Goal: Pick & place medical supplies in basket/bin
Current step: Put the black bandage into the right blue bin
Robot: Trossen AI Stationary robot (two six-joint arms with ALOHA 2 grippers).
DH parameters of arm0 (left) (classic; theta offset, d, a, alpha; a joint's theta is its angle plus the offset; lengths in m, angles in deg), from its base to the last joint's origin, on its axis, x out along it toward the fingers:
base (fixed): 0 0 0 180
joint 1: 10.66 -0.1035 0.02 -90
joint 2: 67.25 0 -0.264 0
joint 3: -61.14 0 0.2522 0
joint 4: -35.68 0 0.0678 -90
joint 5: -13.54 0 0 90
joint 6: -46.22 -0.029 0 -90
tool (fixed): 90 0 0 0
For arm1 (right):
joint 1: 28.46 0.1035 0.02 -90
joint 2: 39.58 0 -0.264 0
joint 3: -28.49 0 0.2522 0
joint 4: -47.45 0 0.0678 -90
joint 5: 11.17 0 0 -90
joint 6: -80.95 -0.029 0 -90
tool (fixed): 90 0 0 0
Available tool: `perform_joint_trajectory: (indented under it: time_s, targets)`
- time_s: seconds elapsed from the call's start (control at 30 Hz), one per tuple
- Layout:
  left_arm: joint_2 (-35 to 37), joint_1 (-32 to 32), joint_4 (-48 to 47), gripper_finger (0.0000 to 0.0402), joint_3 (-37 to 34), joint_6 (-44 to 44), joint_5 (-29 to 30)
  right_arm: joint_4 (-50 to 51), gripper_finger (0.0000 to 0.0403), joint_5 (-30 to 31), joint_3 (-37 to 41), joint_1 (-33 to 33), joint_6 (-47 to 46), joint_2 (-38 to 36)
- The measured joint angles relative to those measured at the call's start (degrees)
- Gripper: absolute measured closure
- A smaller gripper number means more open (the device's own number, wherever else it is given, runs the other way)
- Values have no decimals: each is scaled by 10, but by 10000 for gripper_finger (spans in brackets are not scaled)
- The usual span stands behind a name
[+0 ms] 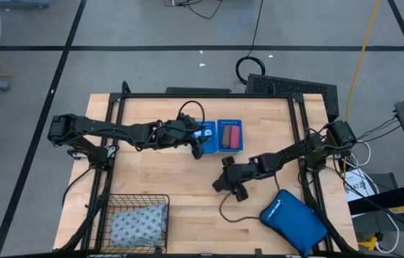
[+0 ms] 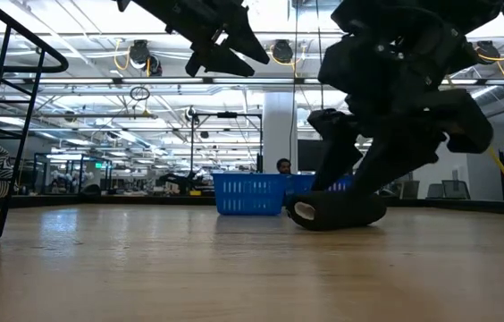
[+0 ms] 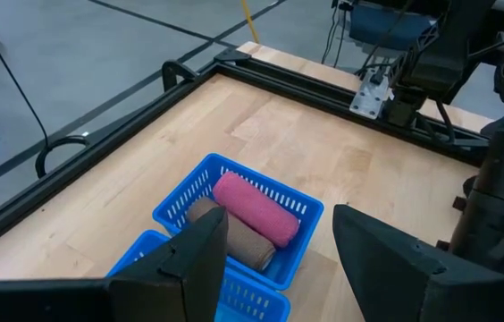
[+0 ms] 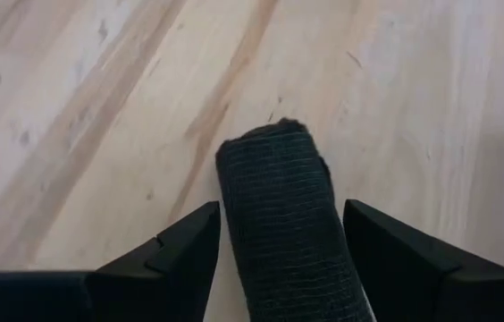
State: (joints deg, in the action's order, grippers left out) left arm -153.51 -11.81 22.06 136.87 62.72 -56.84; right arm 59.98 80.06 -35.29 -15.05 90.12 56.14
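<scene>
The black roll (image 4: 283,224) is lying on the counter (image 1: 173,172), straddled by the right end effector (image 4: 279,237), spread wide for gripping. The left end effector (image 3: 274,259), open and empty, is being hovered above the blue tray (image 3: 180,210).

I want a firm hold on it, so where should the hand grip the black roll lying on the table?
Grip the black roll across its middle, from above. It lies on its side, so its rounded flanks face the right hand, whose open fingers already stand on either side of it.
</scene>
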Motion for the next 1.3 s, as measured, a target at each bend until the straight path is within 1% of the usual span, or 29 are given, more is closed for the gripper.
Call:
perform_joint_trajectory:
  time_s: [0.13,0.3,0.43,0.5,0.67,0.77,0.87,0.97,1.1,1.2,1.3]
  targets:
    - [0,0,0,188,0,-1,0,8,177,1,0,-3,48,1]
    - [0,0,0,188,0,-3,0,12,181,-1,6,-23,29,8]
    - [0,0,-1,188,0,-8,0,10,191,-17,17,-34,20,8]
    - [0,0,-1,188,0,-9,0,9,200,-16,20,-35,17,8]
    - [0,0,0,188,0,-9,0,9,239,-52,20,-37,21,7]
    - [0,0,0,188,0,-9,0,17,264,-51,20,-37,34,7]
    - [0,0,0,188,0,-9,0,33,275,-51,20,-37,59,7]
    - [0,0,-1,188,0,-9,0,17,259,-53,31,-37,60,7]
    - [0,0,-3,188,0,-8,0,-7,201,-43,36,-36,34,8]
    - [0,0,-4,188,0,-7,0,1,158,-46,37,-36,36,10]
    - [0,0,-4,188,0,-7,0,3,136,-46,39,-35,47,10]
